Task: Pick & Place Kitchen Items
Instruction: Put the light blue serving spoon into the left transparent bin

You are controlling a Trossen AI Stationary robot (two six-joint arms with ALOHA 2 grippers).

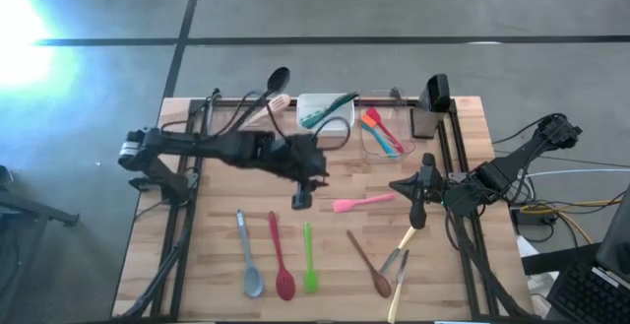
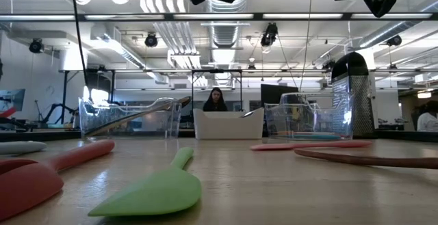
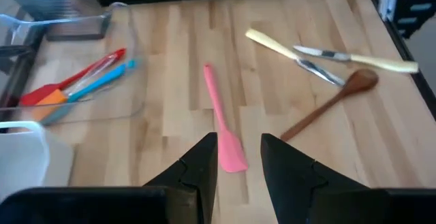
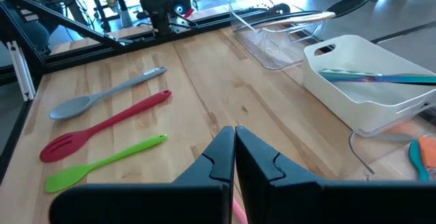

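My left hand (image 3: 238, 159) hangs part-open over the pink spatula (image 3: 222, 121), which lies flat on the surface (image 3: 177, 54) beside the clear tub (image 3: 129, 60). I'd drop straight, straddle its blade end, then close. Right hand (image 4: 235, 149) waits closed.

3 tubs (image 1: 325, 110), 12 utensils (image 1: 362, 203), 2 hands (image 1: 301, 200)

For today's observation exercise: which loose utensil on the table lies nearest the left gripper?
The pink spatula: its blade lies just ahead of the open left gripper, while the other loose utensils lie farther off.
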